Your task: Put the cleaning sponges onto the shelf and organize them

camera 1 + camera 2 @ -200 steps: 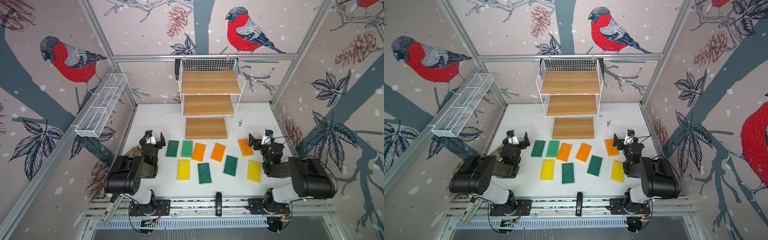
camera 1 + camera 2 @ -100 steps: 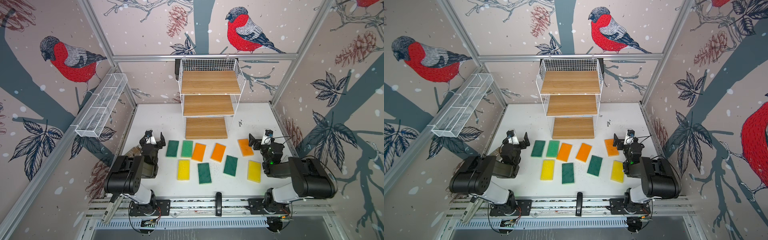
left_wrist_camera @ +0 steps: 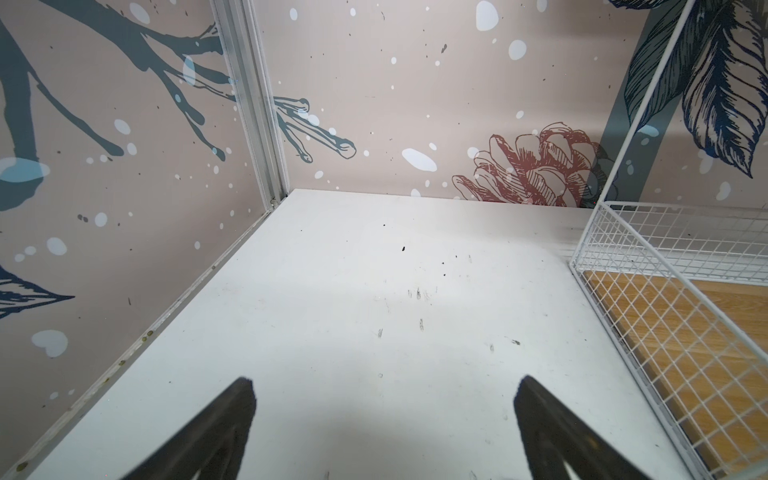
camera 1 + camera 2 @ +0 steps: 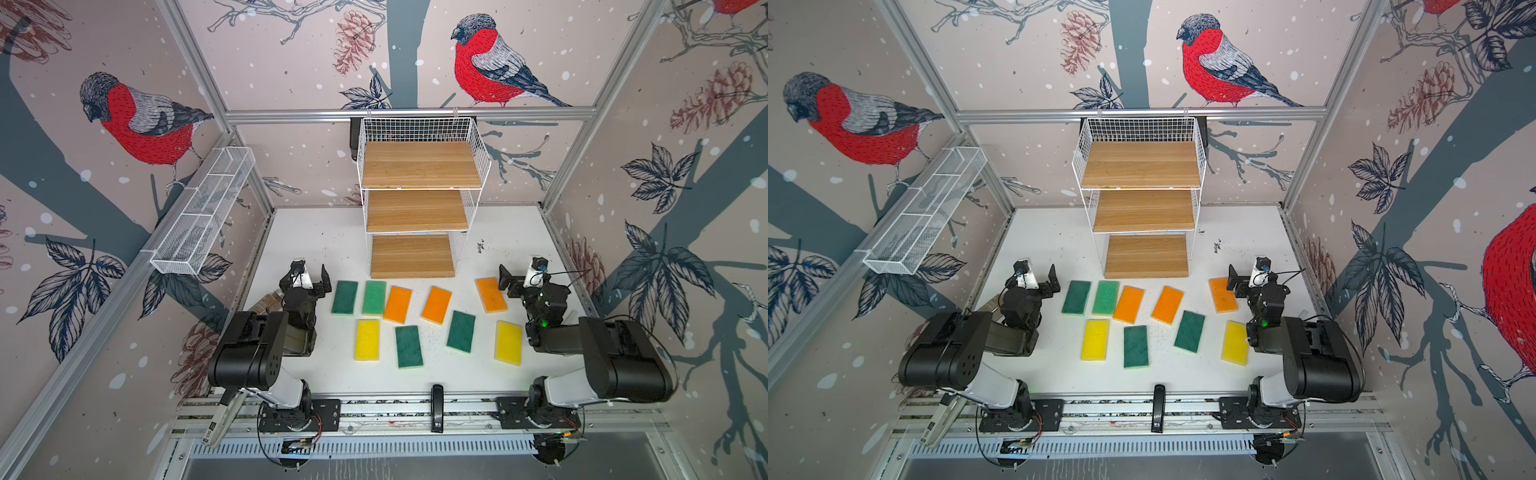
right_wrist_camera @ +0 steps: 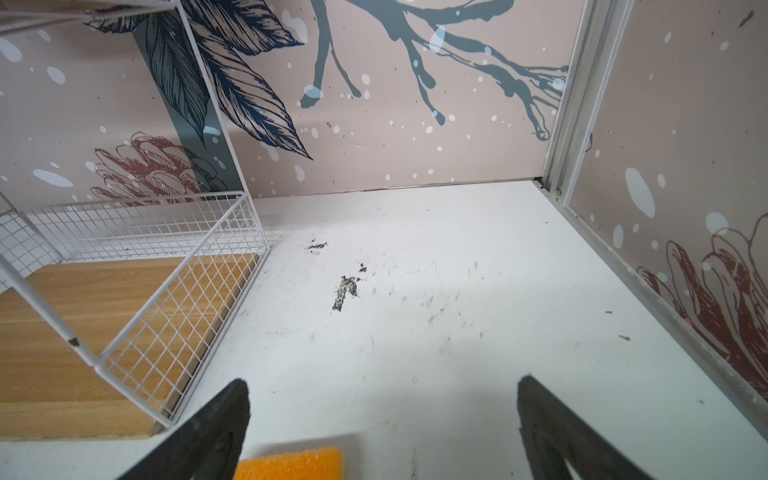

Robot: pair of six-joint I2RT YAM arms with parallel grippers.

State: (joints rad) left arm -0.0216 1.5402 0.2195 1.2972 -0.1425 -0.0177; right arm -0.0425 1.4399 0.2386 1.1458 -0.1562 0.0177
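A brownish thing [image 4: 269,300] pokes out from behind the left arm [image 4: 266,336] in both top views; most of it is covered. In the right wrist view only a strip of an orange sponge [image 5: 291,463] shows, cut off by the picture's edge and partly tucked behind a finger [image 5: 216,428] of the right gripper [image 5: 382,388]. The left wrist view catches just one corner of the shelf [image 3: 648,332]; the rest runs out of frame. Dark specks [image 5: 345,286] on the table [image 5: 457,332] are too small to identify.
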